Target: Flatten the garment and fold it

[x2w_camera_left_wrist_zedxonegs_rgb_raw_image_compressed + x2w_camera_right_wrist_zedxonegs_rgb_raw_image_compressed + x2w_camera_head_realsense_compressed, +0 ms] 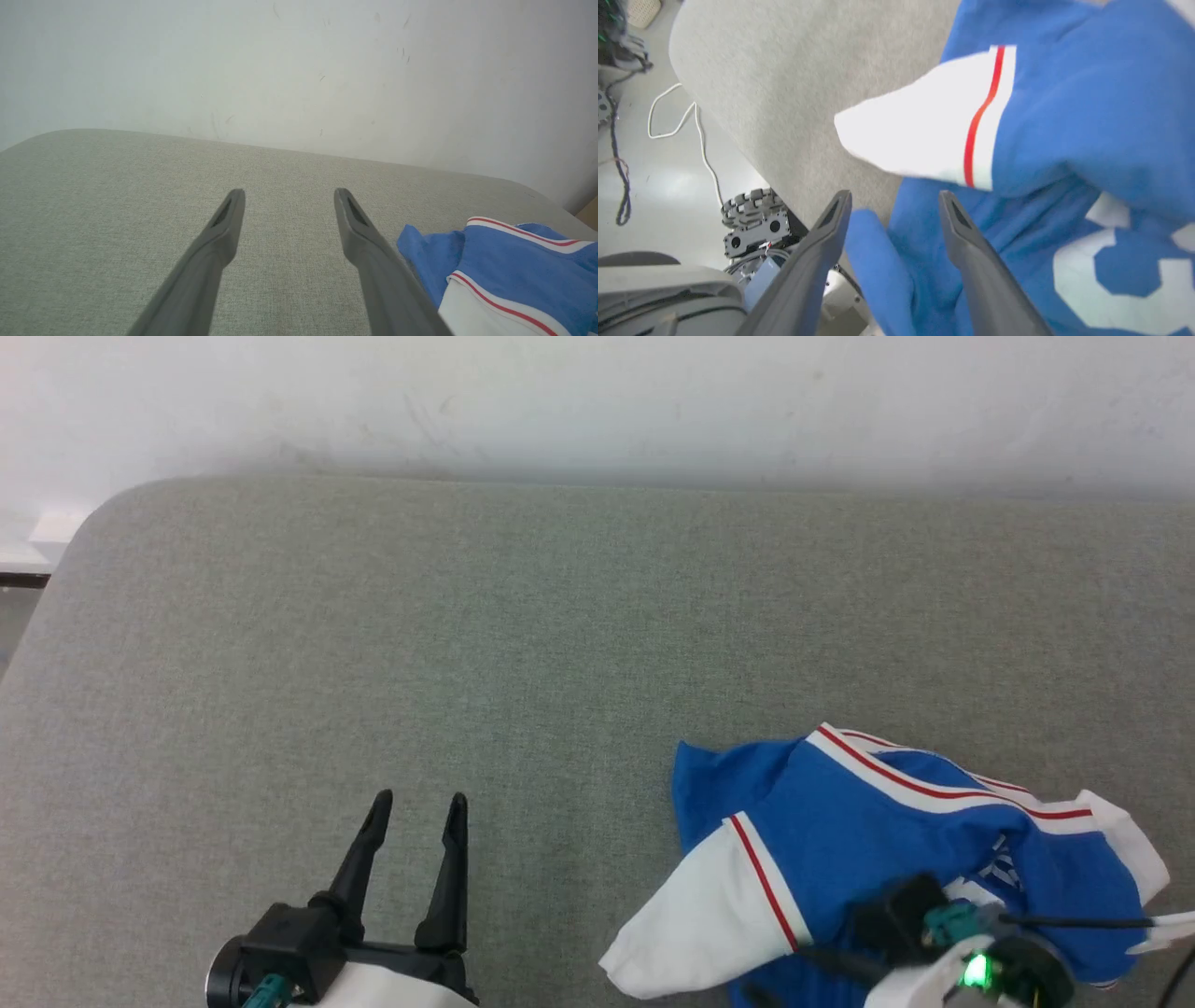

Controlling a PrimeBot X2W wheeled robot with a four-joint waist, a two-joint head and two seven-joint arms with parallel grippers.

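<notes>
Two long fingers of the left gripper (419, 800) stand spread at the lower left, above the grey padded surface (467, 616), touching no cloth. To the right, well apart from it, the garment (887, 821) lies crumpled near the surface's front right edge. Its blue body is bunched up, one white sleeve (700, 915) with a red stripe sticks out leftwards, and striped trim (934, 790) runs across the top. Farthest right, the right gripper (895, 198) hovers over the heap, its fingers also spread. A blue fold (868, 247) lies between them, not pinched, and white lettering (1071, 280) shows beside it.
</notes>
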